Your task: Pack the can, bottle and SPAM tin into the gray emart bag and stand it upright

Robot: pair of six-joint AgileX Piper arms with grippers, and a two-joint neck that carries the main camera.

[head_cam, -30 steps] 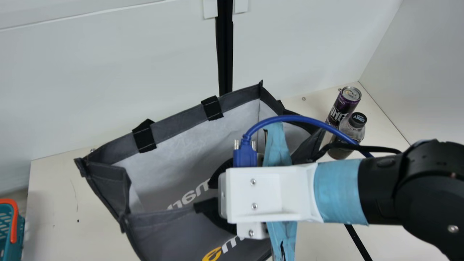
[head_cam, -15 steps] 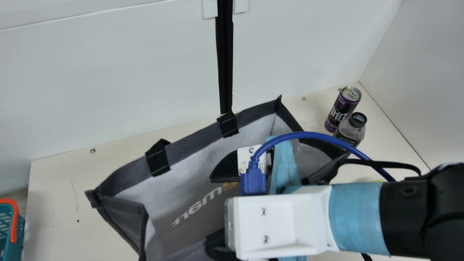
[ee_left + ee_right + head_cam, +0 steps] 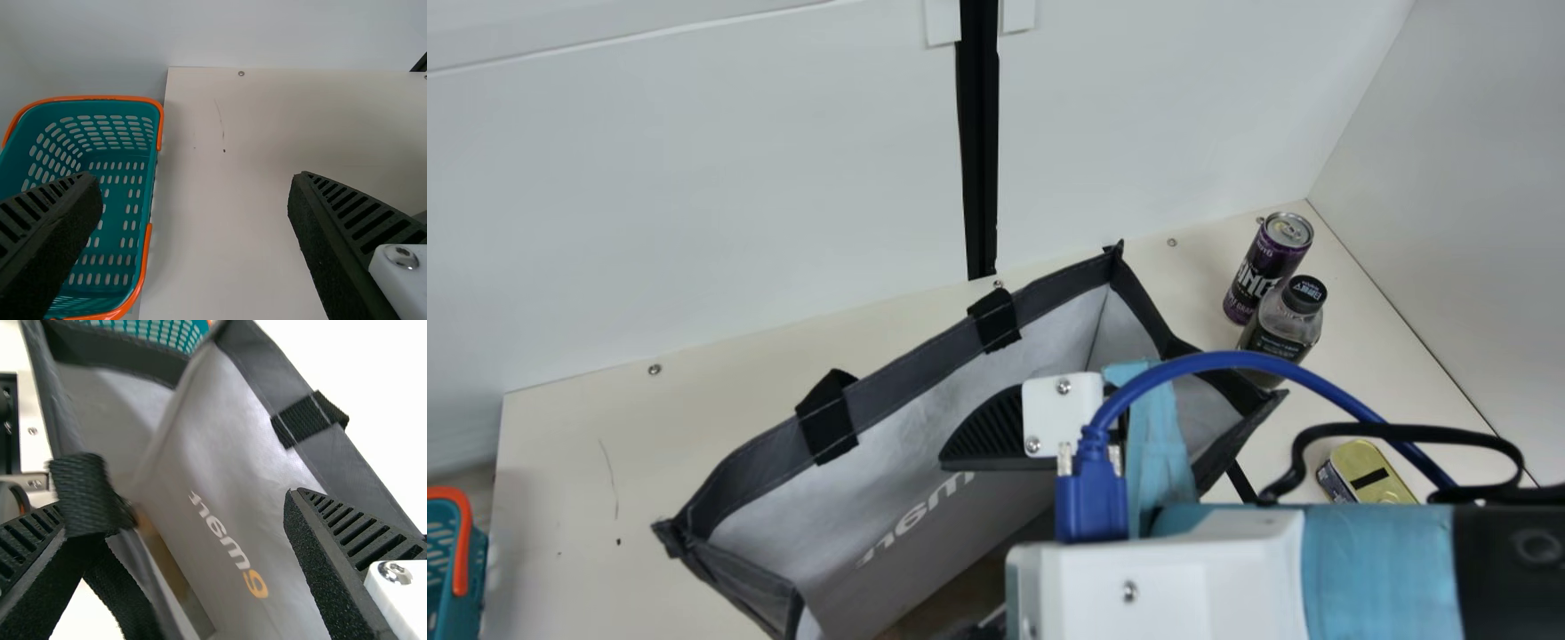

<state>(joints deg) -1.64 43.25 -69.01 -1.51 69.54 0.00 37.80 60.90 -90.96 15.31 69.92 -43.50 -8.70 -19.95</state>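
My right gripper (image 3: 978,538) stands open at the mouth of the gray bag (image 3: 914,356) in the main view, one ribbed finger over the inside. In the right wrist view, the open right gripper (image 3: 187,520) has a black strap against its left finger, with the bag's inner wall (image 3: 220,453) behind. The purple can (image 3: 1267,267) and dark-capped bottle (image 3: 1288,324) stand upright, side by side, right of the bag. Nearer lies the yellow-topped SPAM tin (image 3: 1374,476), partly behind the arm and cables. The left gripper (image 3: 192,180) is open above bare table, nothing between its fingers.
A teal basket (image 3: 127,233) with orange handles sits beside the table's left edge. White panels rise behind the table (image 3: 578,462) and along its right side. A blue cable (image 3: 1227,360) arches over from the right arm.
The bag has shifted right and nearer along with the right arm, and its outer front print has gone from sight. The SPAM tin has come into view. The can and bottle stayed put.
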